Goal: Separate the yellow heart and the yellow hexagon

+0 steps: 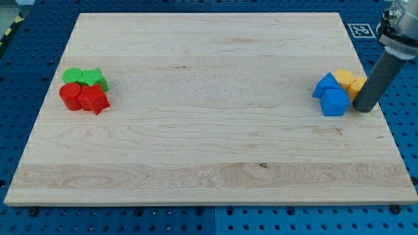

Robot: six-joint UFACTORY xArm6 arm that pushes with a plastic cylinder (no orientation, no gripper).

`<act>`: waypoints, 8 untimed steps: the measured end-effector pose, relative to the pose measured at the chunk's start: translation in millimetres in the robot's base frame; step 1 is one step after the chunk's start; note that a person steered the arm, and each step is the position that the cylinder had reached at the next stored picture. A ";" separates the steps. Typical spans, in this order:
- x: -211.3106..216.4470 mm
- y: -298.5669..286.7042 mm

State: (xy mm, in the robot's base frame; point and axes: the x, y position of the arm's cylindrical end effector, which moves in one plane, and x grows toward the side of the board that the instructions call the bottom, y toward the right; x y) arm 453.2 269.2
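Note:
Two yellow blocks sit together near the board's right edge: one yellow block (343, 78) behind, and a second yellow block (357, 87) to its right, partly hidden by my rod. Which is the heart and which the hexagon cannot be made out. Two blue blocks touch them on the left: one blue block (325, 85) and another blue block (335, 102) below it. My tip (363, 108) rests on the board just right of the lower blue block and directly below the right yellow block, touching or nearly touching it.
At the view's left a cluster holds a green round block (73, 76), a green star-like block (96, 79), a red round block (70, 95) and a red star-like block (94, 100). The wooden board (209, 163) lies on a blue perforated table.

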 end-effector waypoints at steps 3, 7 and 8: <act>-2.7 7.9; -80.5 21.3; -81.7 21.3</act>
State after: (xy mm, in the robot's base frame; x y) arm 371.5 290.4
